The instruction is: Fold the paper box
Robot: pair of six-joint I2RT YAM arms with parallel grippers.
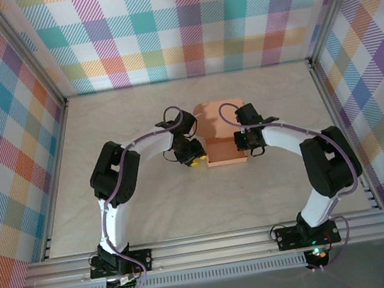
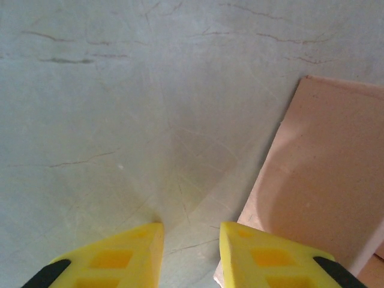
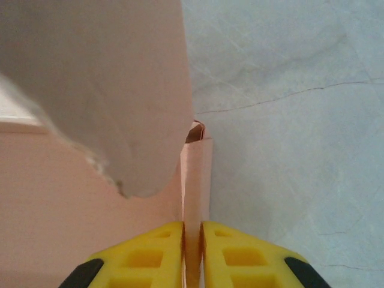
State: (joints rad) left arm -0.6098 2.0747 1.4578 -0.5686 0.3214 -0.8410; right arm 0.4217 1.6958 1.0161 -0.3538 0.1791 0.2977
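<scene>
Paper box (image 3: 60, 210): light, thin card, easily creased. Right fingers (image 3: 150, 255) pinch its upright folded wall, a sound hold; left fingers (image 2: 120, 258) apart, empty, over the worktop (image 2: 120, 120).

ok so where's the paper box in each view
top external: paper box at the centre of the table.
left wrist: paper box along the right edge.
right wrist: paper box in the left half, one wall pinched in the right hand.
shared landmark: the pale veined table.
</scene>
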